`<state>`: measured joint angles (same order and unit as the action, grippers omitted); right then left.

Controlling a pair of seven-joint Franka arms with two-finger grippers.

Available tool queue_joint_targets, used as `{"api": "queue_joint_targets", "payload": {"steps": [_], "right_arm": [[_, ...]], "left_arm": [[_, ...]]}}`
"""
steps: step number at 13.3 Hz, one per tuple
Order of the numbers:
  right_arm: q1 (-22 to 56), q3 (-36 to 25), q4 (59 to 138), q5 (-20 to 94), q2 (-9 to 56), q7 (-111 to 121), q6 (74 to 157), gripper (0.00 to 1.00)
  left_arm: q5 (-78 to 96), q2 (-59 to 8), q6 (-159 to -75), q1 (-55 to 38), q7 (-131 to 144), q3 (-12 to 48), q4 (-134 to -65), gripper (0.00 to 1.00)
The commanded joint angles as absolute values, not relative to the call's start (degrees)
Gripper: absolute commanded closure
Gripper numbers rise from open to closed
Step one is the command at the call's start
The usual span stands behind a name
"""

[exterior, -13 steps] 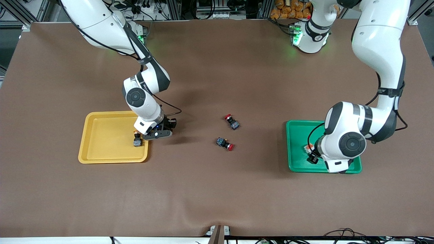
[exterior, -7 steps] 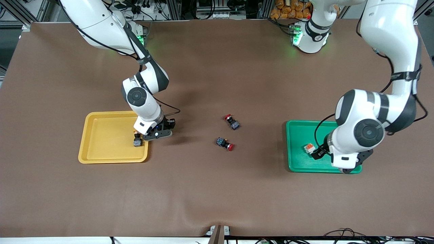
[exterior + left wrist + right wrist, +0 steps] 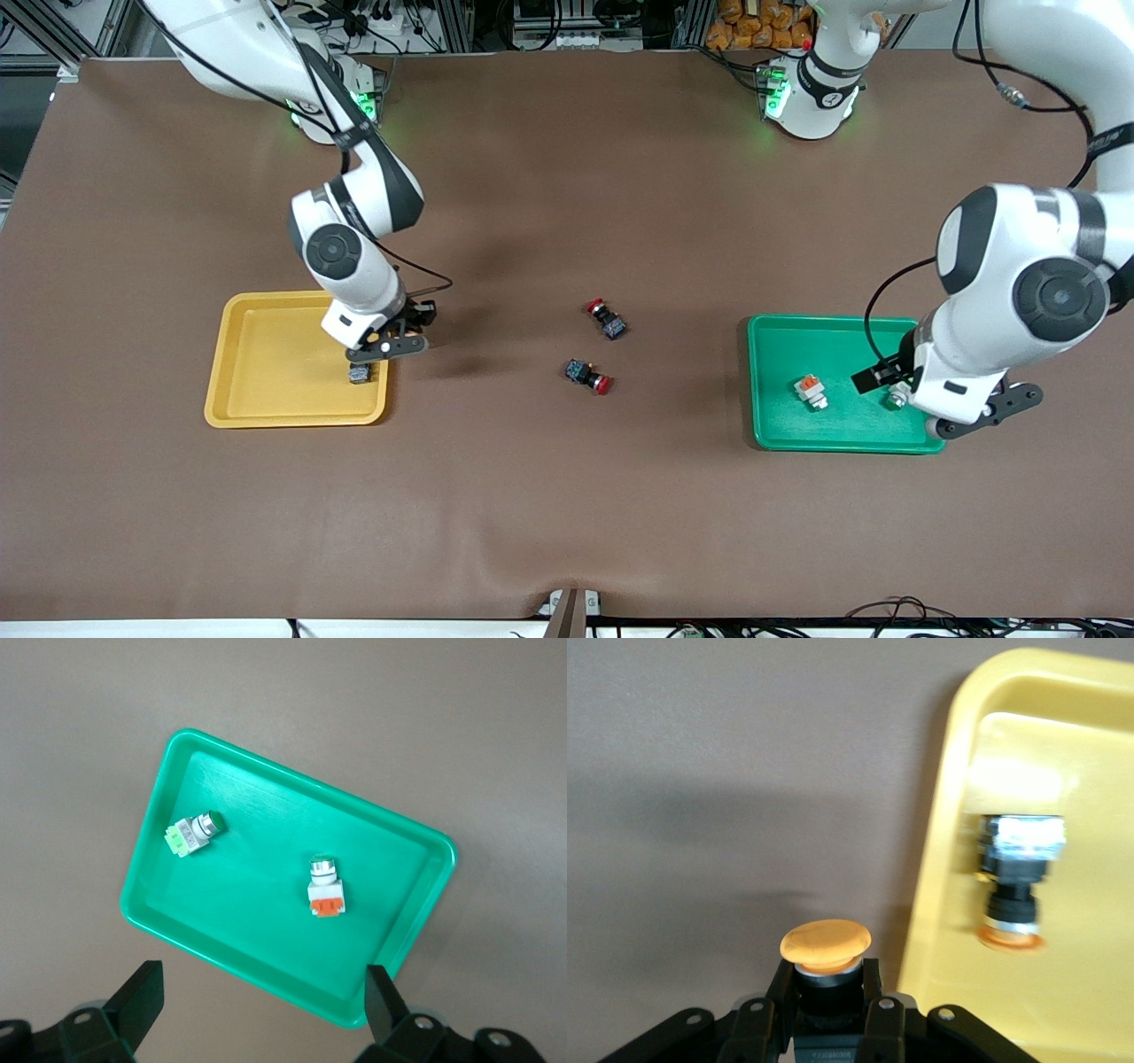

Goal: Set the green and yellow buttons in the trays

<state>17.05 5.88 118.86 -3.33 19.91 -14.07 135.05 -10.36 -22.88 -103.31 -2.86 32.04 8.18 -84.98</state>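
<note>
My right gripper (image 3: 370, 348) is shut on a black-bodied button with an orange-yellow cap (image 3: 826, 948). It hangs over the table right beside the rim of the mustard yellow tray (image 3: 275, 363); in the right wrist view the gripper (image 3: 826, 981) is beside the tray (image 3: 1081, 771). A second orange-yellow capped button (image 3: 359, 375) lies on its side in that tray (image 3: 1014, 881). My left gripper (image 3: 926, 399) is open and empty, high over the green tray (image 3: 797, 346). That tray (image 3: 266, 815) holds an orange-faced white button (image 3: 324, 892) and a green-faced white button (image 3: 195, 831).
Two black-bodied buttons with red caps lie on the brown mat mid-table, one (image 3: 607, 317) farther from the front camera than the other (image 3: 589, 376). The trays sit toward opposite ends of the table.
My left gripper has risen off the green tray and drifted toward the left arm's end, leaving the orange-faced button in view. My right gripper shifted slightly toward the yellow tray.
</note>
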Motion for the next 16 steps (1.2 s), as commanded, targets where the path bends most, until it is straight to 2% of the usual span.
{"api": "queue_joint_targets", "payload": {"steps": [1,7,10,14,16], "right_arm": [[13.7,5.9,117.9,-1.7,18.5,-6.0,133.1,1.0],[3.9,4.1,118.3,-1.7,19.3,14.1,133.3,1.0],[2.8,4.0,118.7,-1.7,19.9,16.6,133.3,1.0],[2.1,3.9,118.7,-1.8,24.1,19.0,137.9,1.0],[2.0,3.9,118.7,-1.8,24.3,19.2,138.0,1.0]], "left_arm": [[-10.6,-18.3,-101.6,-2.6,27.2,8.8,-86.6,0.0],[-10.1,-13.7,-90.7,-1.3,14.9,8.2,-80.8,0.0],[-8.0,-8.3,-85.7,1.5,9.9,8.4,-80.9,0.0],[-5.2,0.1,-84.6,0.7,4.9,7.9,-89.3,0.0],[-5.1,1.6,-83.6,-0.7,-2.2,6.3,-90.3,0.0]]}}
